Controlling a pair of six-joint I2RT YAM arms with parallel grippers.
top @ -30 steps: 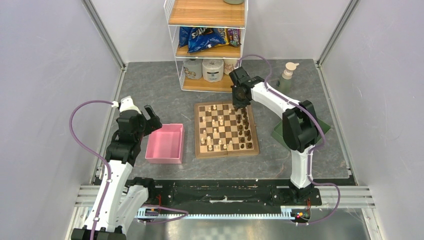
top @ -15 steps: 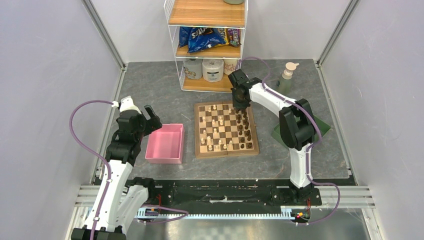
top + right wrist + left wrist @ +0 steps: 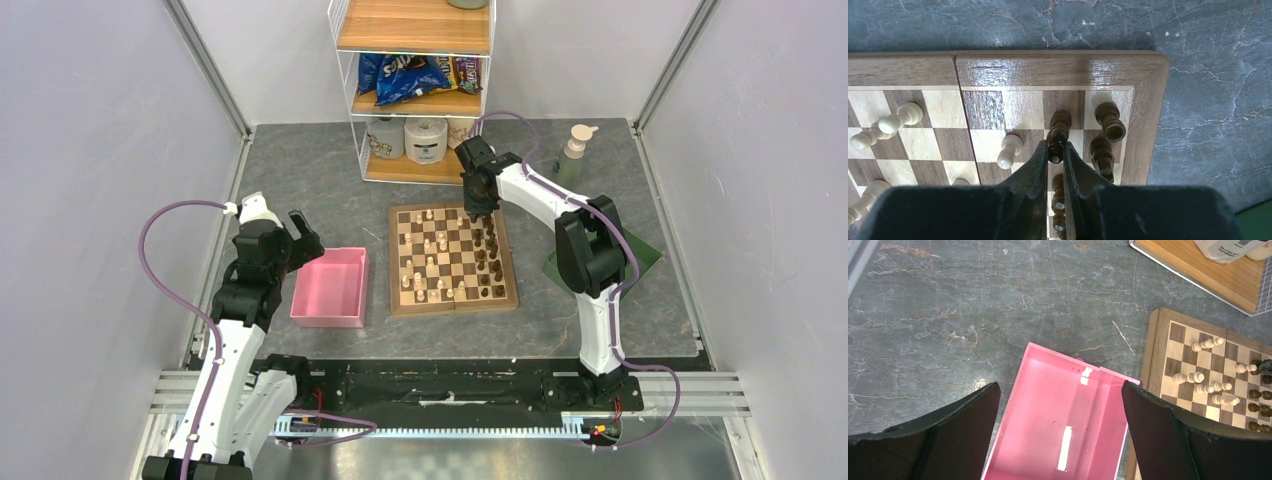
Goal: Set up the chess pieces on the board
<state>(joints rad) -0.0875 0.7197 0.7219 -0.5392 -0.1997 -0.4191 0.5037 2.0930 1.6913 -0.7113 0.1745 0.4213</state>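
The board (image 3: 452, 307) lies mid-table, with cream pieces (image 3: 430, 250) scattered over its left and middle squares and dark pieces (image 3: 493, 266) lined along its right side. My right gripper (image 3: 479, 208) hangs over the board's far right corner. In the right wrist view it (image 3: 1055, 149) is shut on a dark pawn (image 3: 1055, 155). Another dark piece (image 3: 1061, 121) stands just ahead and a dark rook (image 3: 1110, 121) is on the corner square. My left gripper (image 3: 1060, 390) is open and empty above the pink tray (image 3: 1038, 405).
A wire shelf (image 3: 415, 90) with snack bags and jars stands behind the board. A soap pump bottle (image 3: 573, 150) is at the back right. A green tray (image 3: 645, 255) lies under the right arm. The pink tray (image 3: 330, 290) sits left of the board.
My right gripper has shifted slightly to the left and farther back over the board's far right corner. The left arm has not moved.
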